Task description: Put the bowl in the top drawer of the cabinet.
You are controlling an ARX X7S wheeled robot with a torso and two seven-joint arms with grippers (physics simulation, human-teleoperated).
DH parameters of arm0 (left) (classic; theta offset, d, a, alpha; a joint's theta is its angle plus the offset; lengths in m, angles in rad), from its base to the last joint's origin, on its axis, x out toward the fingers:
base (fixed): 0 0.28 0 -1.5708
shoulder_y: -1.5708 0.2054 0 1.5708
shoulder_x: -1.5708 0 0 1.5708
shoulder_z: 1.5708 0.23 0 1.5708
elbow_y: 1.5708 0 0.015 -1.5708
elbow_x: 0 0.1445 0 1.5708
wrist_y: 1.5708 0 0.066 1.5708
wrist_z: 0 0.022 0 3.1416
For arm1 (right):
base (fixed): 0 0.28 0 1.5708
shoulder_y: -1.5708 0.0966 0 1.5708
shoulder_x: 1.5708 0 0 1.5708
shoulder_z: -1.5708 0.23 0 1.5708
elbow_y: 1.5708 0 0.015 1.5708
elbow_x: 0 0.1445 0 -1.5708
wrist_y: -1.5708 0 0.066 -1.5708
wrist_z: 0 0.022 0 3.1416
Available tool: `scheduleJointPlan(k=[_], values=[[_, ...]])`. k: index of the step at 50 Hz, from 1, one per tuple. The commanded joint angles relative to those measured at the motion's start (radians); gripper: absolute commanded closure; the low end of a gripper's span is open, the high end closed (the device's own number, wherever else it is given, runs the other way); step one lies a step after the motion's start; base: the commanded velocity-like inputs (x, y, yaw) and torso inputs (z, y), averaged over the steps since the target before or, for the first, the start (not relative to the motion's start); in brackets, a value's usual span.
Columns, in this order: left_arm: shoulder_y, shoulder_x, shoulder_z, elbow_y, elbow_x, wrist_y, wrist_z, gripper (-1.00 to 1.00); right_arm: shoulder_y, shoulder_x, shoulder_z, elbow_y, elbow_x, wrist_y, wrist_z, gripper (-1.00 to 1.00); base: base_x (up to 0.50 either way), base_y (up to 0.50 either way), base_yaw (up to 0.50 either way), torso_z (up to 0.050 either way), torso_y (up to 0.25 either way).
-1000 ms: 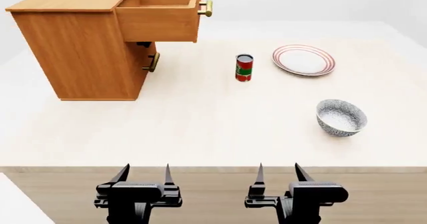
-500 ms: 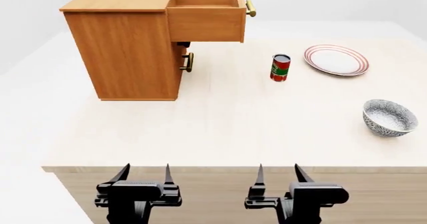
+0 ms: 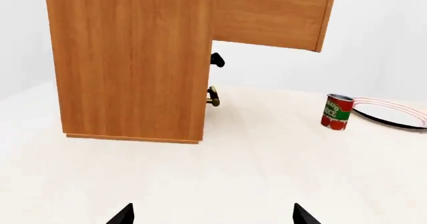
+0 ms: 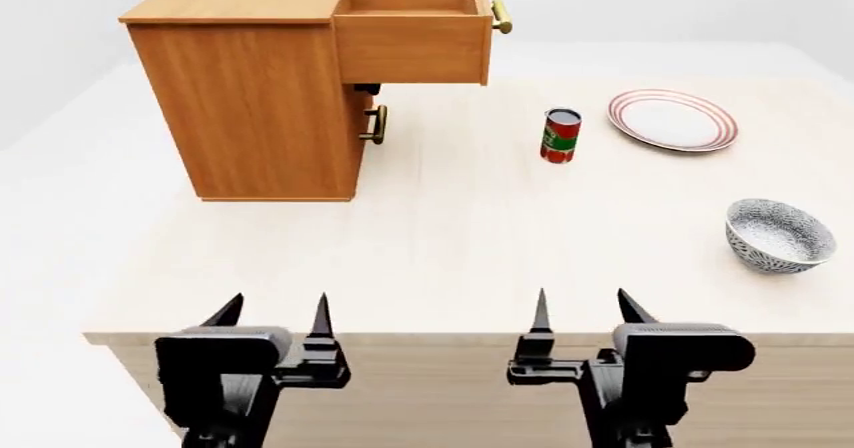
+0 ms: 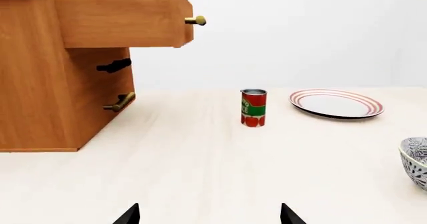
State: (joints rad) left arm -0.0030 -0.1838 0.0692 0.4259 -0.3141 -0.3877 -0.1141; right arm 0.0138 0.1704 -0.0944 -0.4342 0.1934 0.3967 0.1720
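Two grippers, both empty. Left gripper: jaws spread, nothing between them, poised at the near edge of the table. Right gripper: likewise spread and unladen, at the same edge, well short of any object.

Item, the bowl: speckled outside, white inside, upright on the table toward the robot's right, near the right border of the head view; just entering the right wrist view. Untouched by either gripper.

Item, the cabinet: orange-brown wood, standing on the far left of the table. The top drawer: pulled out, interior showing bare, brass handle at its front. Lower drawer front closed.

Progress, judged: the drawer is already open; grasping the bowl, carrying it over and setting it inside all remain.

Other contents: can, red and green label, upright mid-table; plate, white with red rim rings, beyond the bowl.

Surface: plain white tabletop, flat, uncluttered between bowl and cabinet. Room: plain white surroundings, featureless.
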Motion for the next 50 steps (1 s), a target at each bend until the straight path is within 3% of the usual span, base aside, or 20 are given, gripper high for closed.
scheduleJointPlan(k=[1, 6, 11, 14, 17, 25, 38, 50], values=[[-0.037, -0.091, -0.127, 0.425, -0.267, -0.347, -0.050, -1.00, 0.110, 0.069, 0.058, -0.442, 0.124, 0.478, 0.059, -1.00, 0.00, 0.00, 0.00, 0.000, 0.000], [-0.224, -0.132, -0.296, 0.511, -0.608, -0.560, -0.163, -1.00, 0.332, 0.090, 0.214, -0.612, 0.366, 0.847, 0.094, -1.00, 0.00, 0.00, 0.00, 0.000, 0.000], [-0.477, -0.193, -0.381, 0.462, -0.896, -0.658, -0.293, -1.00, 0.654, 0.175, 0.497, -0.570, 1.116, 1.129, 0.521, -1.00, 0.00, 0.00, 0.00, 0.000, 0.000], [-0.620, -0.231, -0.379, 0.390, -0.947, -0.680, -0.316, -1.00, 0.813, 0.323, 0.443, -0.443, 1.533, 1.052, 0.866, -1.00, 0.00, 0.00, 0.00, 0.000, 0.000], [-0.721, -0.252, -0.371, 0.313, -0.959, -0.692, -0.325, -1.00, 0.913, 0.418, 0.394, -0.392, 1.660, 0.983, 0.972, -1.00, 0.02, 0.00, 0.00, 0.000, 0.000], [-0.882, -0.279, -0.346, 0.206, -0.926, -0.692, -0.334, -1.00, 1.080, 0.535, 0.327, -0.313, 1.699, 0.994, 0.967, -1.00, 0.13, 0.00, 0.00, 0.000, 0.000], [-1.063, -0.277, -0.270, 0.062, -0.853, -0.665, -0.284, -1.00, 1.271, 0.522, 0.250, -0.216, 1.535, 1.068, 0.788, -1.00, 0.35, 0.00, 0.00, 0.000, 0.000], [-1.168, -0.293, -0.263, 0.039, -0.918, -0.707, -0.308, -1.00, 1.401, 0.527, 0.150, -0.154, 1.406, 1.097, 0.658, -1.00, 0.39, 0.00, 0.00, 0.000, 0.000]])
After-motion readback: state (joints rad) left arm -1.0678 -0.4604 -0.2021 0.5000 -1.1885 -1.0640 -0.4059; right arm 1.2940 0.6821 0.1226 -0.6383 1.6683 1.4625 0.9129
